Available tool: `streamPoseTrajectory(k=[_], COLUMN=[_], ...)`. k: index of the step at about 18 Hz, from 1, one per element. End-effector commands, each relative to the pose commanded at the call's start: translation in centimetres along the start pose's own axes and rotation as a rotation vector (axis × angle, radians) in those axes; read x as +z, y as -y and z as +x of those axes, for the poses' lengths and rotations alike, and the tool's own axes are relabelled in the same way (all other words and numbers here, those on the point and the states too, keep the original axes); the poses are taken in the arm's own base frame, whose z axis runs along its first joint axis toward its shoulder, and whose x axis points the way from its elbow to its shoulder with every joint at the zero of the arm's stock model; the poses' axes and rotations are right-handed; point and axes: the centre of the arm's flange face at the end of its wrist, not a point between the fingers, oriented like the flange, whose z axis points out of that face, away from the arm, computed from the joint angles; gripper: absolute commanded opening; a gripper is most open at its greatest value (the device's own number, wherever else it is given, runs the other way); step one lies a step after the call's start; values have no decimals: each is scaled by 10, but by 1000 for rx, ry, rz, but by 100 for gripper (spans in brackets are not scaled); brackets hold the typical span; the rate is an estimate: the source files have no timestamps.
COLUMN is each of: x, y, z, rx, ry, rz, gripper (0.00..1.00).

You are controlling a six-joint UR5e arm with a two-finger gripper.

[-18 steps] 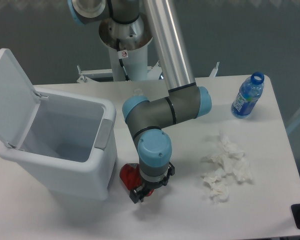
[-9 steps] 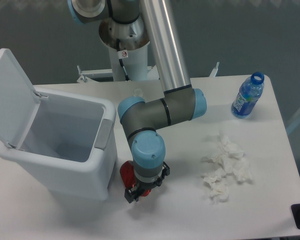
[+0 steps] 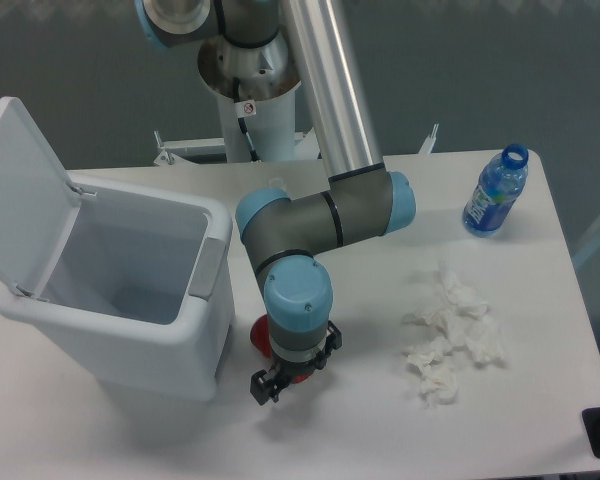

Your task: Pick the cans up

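Note:
The can (image 3: 261,336) is shiny red and dented, and it sits on the white table just right of the bin. Only its left edge and a red sliver under the wrist show. My gripper (image 3: 286,372) points straight down over it, with the blue wrist covering most of the can. The dark fingers (image 3: 261,386) straddle the can and are open around it. The can appears to still rest on the table.
A white bin (image 3: 130,290) with its lid up stands at the left, close to the gripper. Crumpled white tissues (image 3: 450,335) lie to the right. A blue-labelled water bottle (image 3: 496,192) stands at the back right corner.
The wrist shifted left over the can and settled. Less red now shows. The can's visible left edge has drawn in toward the gripper.

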Motion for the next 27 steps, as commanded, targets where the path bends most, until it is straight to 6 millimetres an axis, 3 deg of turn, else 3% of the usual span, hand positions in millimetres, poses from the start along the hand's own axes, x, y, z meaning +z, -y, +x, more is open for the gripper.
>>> streamPoseTrajectory(k=[8,25,27], x=[11,11,11], y=[-10,-15,-14], z=[-2,1,1], rx=[9,20,20], ry=[12,25,25], rz=[-25,-22,-22], gripper=[100,100,96])
